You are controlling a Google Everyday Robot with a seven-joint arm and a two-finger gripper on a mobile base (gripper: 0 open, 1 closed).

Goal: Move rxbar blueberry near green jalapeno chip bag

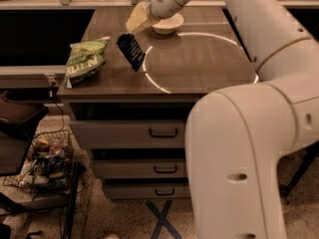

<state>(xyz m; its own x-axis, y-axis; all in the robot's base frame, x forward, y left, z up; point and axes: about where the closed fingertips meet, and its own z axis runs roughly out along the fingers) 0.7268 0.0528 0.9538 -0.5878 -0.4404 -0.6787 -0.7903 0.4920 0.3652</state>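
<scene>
The rxbar blueberry (131,52), a dark navy bar, hangs tilted from my gripper (129,32) just above the wooden tabletop (199,68). The gripper's cream fingers (138,20) are shut on the bar's top end. The green jalapeno chip bag (84,59) lies crinkled at the table's left edge, a short way left of the bar and apart from it. My white arm reaches in from the upper right.
A white bowl (168,24) stands at the back of the table, just right of the gripper. A white ring of light marks the tabletop. Drawers (162,132) sit below the table. A wire basket of clutter (45,163) stands on the floor at left.
</scene>
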